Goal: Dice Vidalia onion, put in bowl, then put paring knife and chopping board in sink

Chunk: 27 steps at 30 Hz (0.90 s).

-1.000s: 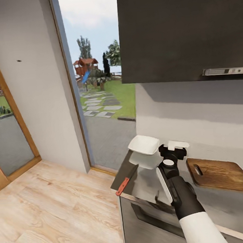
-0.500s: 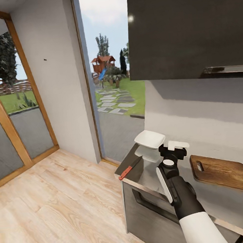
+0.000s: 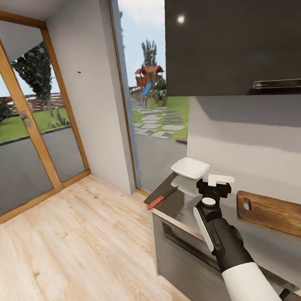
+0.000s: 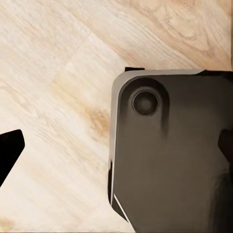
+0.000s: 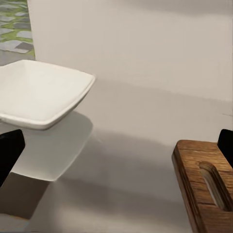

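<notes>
So the shallow white squarish bowl (image 3: 190, 167) sits at the far left end of the glossy grey countertop (image 3: 173, 205). The slim red-handled paring knife (image 3: 161, 198) lies just beside it at the counter's left edge, and the brown wooden chopping board (image 3: 277, 213) is well off to the right. My guess is it's all laid out as a dicing station.

The right gripper (image 3: 215, 187) hangs over the counter between bowl and board, holding nothing. In the right wrist view its dark fingertips (image 5: 9, 150) sit far apart, so it's wide open. The left gripper (image 4: 114, 145) looks just as spread, over light wood floor.

Room-wise there are dark upper cabinets, a pale wall, and glass doors onto a garden.
</notes>
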Motion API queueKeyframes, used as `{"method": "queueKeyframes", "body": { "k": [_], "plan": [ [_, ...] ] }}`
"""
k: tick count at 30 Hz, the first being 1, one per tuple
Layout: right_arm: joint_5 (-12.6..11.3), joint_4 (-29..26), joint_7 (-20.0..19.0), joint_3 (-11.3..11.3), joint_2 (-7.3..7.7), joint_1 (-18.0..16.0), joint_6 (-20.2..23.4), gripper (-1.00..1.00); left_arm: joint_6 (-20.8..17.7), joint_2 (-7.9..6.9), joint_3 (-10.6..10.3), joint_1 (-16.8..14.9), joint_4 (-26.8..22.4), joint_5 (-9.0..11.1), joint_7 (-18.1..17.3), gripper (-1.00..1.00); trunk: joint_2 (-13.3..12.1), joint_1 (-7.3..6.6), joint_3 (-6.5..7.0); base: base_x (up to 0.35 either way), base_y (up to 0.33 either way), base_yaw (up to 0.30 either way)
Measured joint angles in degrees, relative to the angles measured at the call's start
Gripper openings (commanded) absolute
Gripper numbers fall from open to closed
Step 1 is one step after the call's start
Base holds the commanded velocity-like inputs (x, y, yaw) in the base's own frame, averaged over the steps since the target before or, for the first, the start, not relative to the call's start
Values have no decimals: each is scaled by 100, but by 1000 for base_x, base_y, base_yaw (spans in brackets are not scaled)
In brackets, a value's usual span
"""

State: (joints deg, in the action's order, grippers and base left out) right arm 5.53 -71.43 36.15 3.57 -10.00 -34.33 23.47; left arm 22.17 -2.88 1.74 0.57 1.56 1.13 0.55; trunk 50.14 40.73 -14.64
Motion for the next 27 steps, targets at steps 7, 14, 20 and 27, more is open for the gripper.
{"method": "queueKeyframes", "body": {
  "k": [7,14,20,27],
  "plan": [
    [0,-1,2,0,0,0,0,100,0,-2,5,3,0,0,3,100,0,0,-27,-115,-321,276],
    [6,-1,2,-10,0,0,-1,100,0,-2,5,0,0,0,-1,100,0,-1,-48,-84,-328,190],
    [13,-1,0,-37,0,0,-4,100,1,-2,5,0,0,0,-2,100,0,-2,-51,-32,-197,23],
    [15,2,-1,-204,1,0,-4,100,2,-2,5,-1,0,0,-2,100,0,-2,-51,-3,-23,2]
  ]
}}
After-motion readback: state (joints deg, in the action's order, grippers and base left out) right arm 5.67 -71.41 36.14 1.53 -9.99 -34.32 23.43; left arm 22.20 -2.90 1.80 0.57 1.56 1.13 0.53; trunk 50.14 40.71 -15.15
